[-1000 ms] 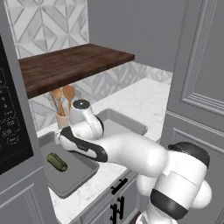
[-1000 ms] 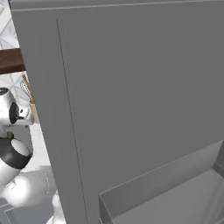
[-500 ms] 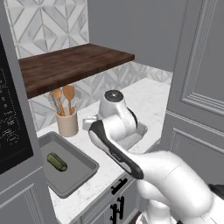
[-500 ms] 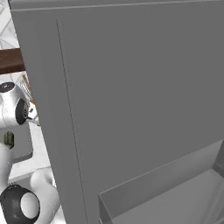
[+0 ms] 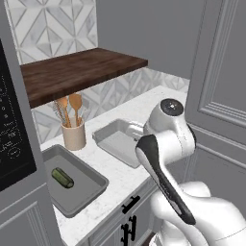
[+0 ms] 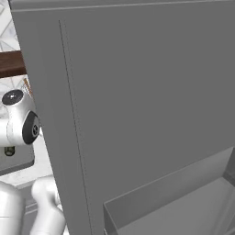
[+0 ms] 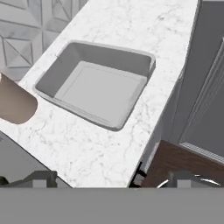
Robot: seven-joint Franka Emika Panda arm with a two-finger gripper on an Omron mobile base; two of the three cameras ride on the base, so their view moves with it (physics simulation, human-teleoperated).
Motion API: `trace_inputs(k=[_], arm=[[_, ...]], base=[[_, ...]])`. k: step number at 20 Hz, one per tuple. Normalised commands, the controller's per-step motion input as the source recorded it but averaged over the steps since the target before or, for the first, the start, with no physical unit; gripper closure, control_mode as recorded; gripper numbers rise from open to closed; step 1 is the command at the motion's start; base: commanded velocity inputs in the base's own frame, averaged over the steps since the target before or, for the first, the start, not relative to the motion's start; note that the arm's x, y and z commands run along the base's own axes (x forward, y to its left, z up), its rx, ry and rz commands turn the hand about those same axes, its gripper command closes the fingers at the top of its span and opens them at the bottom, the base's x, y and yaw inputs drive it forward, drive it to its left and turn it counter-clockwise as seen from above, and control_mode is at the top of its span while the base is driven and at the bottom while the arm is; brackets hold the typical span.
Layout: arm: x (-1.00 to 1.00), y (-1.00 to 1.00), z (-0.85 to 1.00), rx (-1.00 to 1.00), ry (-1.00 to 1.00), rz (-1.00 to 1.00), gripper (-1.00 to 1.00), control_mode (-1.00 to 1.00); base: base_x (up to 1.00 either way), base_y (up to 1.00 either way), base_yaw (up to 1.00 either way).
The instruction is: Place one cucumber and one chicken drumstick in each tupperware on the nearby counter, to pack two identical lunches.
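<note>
Two finger tips (image 7: 41,178) sit far apart at the bottom corners of my hand view, so I read the gripper (image 7: 111,180) as released, with nothing between the jaws. Straight ahead of it I see a tupperware (image 7: 98,83) on the white counter (image 7: 131,26), with nothing lying in it that I can make out. Just beside that container is a tan utensil cup (image 7: 15,105), standing on the same marble.

From the left base view, I have the arm (image 5: 166,144) arched over the counter's front edge, near that tupperware (image 5: 115,139), hiding its right corner. The cup (image 5: 73,134) holds wooden spoons (image 5: 69,108) and stands between the two containers. The second tupperware (image 5: 89,185) lies toward the left, close to the counter's front edge, and a cucumber (image 5: 62,177) rests inside it, slightly angled, on the floor of the tray. Above both runs a dark wooden shelf (image 5: 77,72) against the patterned tile wall (image 5: 48,29).

In the right base view a grey cabinet panel (image 6: 137,101) blocks most of my sight; I only catch an arm joint (image 6: 18,124) at the left edge.
</note>
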Motion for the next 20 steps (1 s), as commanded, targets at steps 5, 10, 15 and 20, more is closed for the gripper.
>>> trace_inputs(k=[5,10,15,20], arm=[[-0.74,-0.73,0.00,0.12,-0.05,0.01,-1.00,-1.00],[-0.41,-0.32,0.04,0.02,-0.01,0.03,-1.00,-1.00],[-0.01,-0.07,0.00,-0.12,0.01,0.21,-1.00,-1.00],[-0.21,-0.13,0.35,-0.21,0.02,0.17,-1.00,-1.00]], base=[[0.00,0.00,0.00],[0.00,0.00,0.00],[0.00,0.00,0.00],[0.00,0.00,0.00]])
